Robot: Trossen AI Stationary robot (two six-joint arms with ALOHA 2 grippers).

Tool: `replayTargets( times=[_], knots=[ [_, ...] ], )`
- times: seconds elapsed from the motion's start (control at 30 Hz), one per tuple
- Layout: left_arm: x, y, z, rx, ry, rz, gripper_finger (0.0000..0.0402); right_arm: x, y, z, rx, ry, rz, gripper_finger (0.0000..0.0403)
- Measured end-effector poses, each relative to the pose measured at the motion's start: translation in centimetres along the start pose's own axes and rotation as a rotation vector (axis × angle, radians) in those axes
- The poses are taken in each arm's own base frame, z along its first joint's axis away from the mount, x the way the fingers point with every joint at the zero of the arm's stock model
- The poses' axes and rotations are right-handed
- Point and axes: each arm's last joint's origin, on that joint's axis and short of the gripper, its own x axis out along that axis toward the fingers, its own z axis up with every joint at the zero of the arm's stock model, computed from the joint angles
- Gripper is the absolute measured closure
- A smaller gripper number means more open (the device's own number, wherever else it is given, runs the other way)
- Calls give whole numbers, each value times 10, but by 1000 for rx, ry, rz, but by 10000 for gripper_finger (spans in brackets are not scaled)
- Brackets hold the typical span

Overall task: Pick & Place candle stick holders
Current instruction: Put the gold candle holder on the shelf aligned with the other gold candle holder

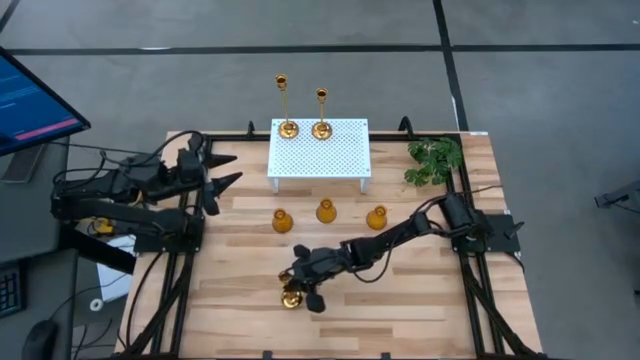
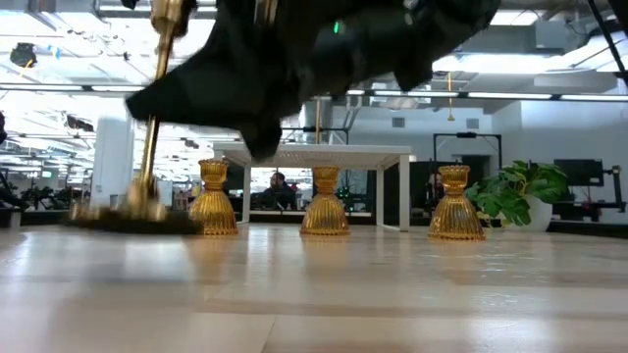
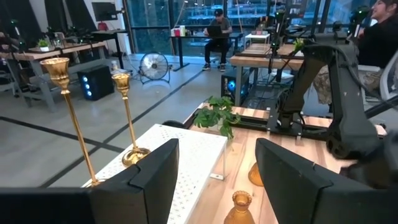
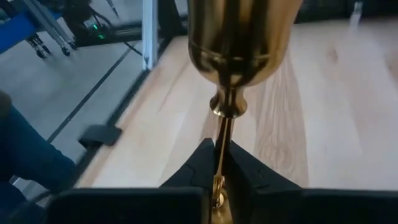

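A pale, striped wooden tabletop (image 1: 420, 300) fills the middle of the high view, framed by black metal rails along its left and right edges. At its far side stands a low white perforated metal stand (image 1: 320, 150) on short legs. To the right of the stand, at the far right corner of the tabletop, sits a green leafy plant (image 1: 435, 160) in a white pot (image 2: 539, 213). Off the tabletop's left side, a dark monitor (image 1: 30, 95) with a lit screen shows at the edge. In the room beyond, a round floor fan (image 3: 155, 66) stands on the grey floor, and a person (image 3: 217, 31) sits at a desk far behind it.
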Motion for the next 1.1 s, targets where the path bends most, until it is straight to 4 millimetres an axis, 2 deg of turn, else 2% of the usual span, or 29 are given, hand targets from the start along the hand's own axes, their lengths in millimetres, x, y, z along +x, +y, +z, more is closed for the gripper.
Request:
replayTargets(
  times=[0.23,0.37,0.5,0.67,0.8,0.93,1.1],
  knots=[
    [0,0,0,9,0,0,188,-44,14,52,-99,-32,-65,389],
    [0,0,0,7,0,0,188,-91,17,87,-183,-23,-193,379],
    [0,0,0,5,0,0,188,-146,8,115,-227,14,-319,385],
    [0,0,0,5,0,0,188,-212,-16,136,-224,56,-473,389],
    [0,0,0,5,0,4,188,-254,-43,148,-233,50,-623,376],
    [0,0,0,5,1,6,188,-288,-73,155,-236,33,-749,371],
    [3,-1,-1,-12,9,7,188,-316,-118,153,-217,62,-827,382]
  ],
)
